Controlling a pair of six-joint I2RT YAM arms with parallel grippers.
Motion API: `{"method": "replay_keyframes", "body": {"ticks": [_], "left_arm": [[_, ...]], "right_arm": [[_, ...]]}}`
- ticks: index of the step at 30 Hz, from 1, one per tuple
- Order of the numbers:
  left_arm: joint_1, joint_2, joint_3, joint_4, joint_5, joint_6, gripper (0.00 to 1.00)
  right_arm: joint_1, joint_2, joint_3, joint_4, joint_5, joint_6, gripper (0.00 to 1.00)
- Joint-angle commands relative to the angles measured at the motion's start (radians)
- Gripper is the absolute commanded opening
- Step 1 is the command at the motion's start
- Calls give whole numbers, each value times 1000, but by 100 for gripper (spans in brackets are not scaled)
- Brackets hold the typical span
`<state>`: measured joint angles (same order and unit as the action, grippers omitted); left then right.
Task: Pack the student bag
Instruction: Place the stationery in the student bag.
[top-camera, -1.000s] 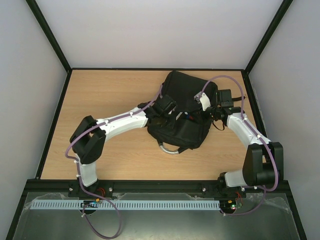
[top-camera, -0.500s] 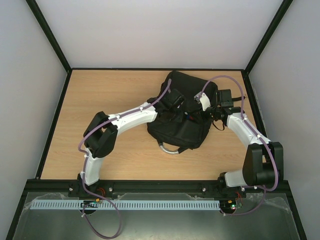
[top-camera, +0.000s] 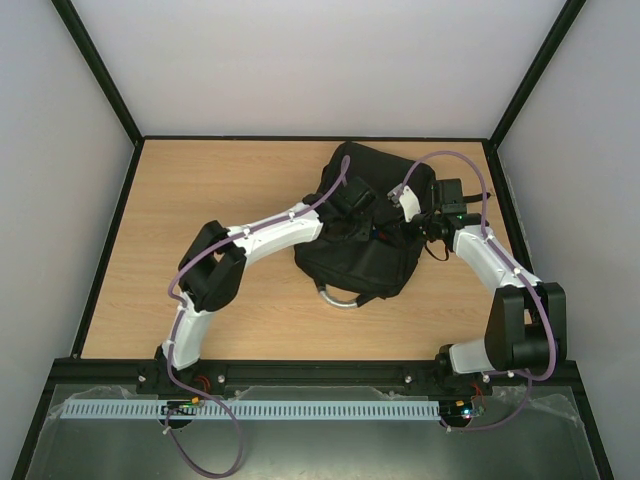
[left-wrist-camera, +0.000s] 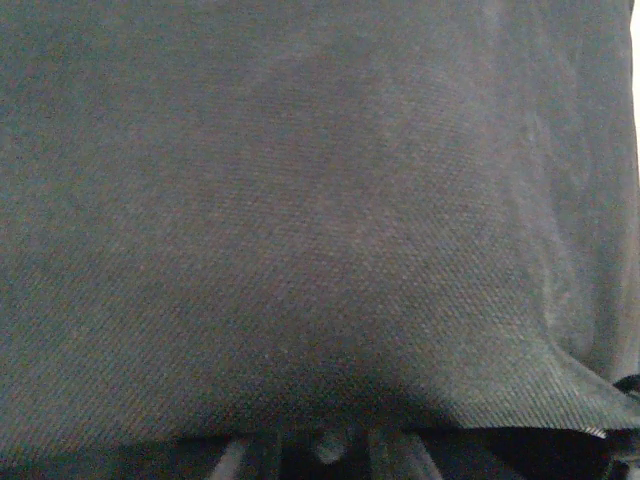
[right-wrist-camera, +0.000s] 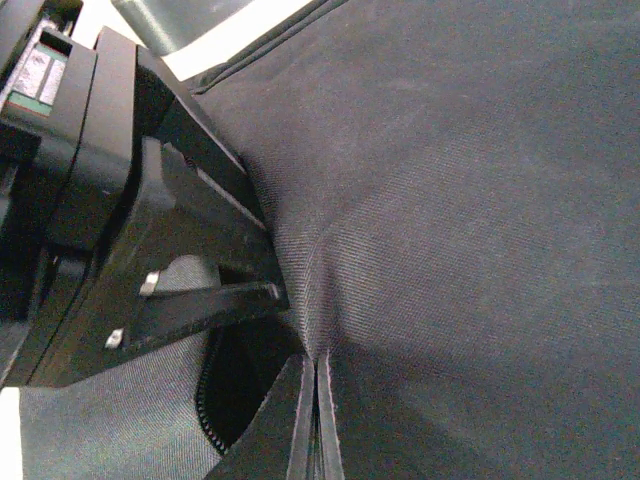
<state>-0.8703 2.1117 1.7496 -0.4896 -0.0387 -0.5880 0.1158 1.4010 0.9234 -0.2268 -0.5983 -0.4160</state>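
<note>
The student bag (top-camera: 360, 255), a large black fabric backpack, lies on the right half of the table with its grey loop handle (top-camera: 338, 298) toward me. My right gripper (right-wrist-camera: 316, 375) is shut, pinching a fold of the bag's fabric (right-wrist-camera: 450, 200) and holding it up beside an open zipper (right-wrist-camera: 205, 405). In the top view that right gripper (top-camera: 412, 215) sits at the bag's right side. My left gripper (top-camera: 358, 212) reaches into the bag's middle under the lifted fabric. Its wrist view is filled with black cloth (left-wrist-camera: 300, 200); the fingers show only as dim shapes at the bottom edge, so their gap is unreadable.
The wooden table (top-camera: 200, 200) is fenced by a black frame and white walls on three sides. The left arm's black wrist body (right-wrist-camera: 130, 230) sits close to my right fingers. Purple cables loop over both arms.
The left arm has stretched forward and right, carrying its gripper farther into the bag. The right arm and its pinch on the fabric have stayed put.
</note>
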Motion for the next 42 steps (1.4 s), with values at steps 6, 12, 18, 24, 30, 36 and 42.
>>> {"method": "replay_keyframes", "body": {"ticks": [6, 12, 18, 24, 30, 36, 42], "left_arm": [[7, -135, -99, 1, -24, -9, 47], [2, -341, -312, 111, 49, 53, 62], [77, -559, -624, 316, 10, 83, 86], [335, -647, -900, 565, 306, -11, 90], [395, -622, -1034, 787, 501, -71, 87], [401, -565, -1058, 884, 549, -117, 76], [404, -461, -1048, 968, 570, -165, 60]], "right_arm": [[1, 9, 23, -49, -50, -9, 1], [1, 4, 22, -50, -53, -9, 1], [1, -25, 37, -82, -91, -15, 26], [3, -63, 129, -128, -168, 51, 43], [83, 98, 292, -160, -53, 101, 41], [187, 282, 385, -173, 95, 163, 25], [226, 341, 338, -173, 211, 185, 19]]}}
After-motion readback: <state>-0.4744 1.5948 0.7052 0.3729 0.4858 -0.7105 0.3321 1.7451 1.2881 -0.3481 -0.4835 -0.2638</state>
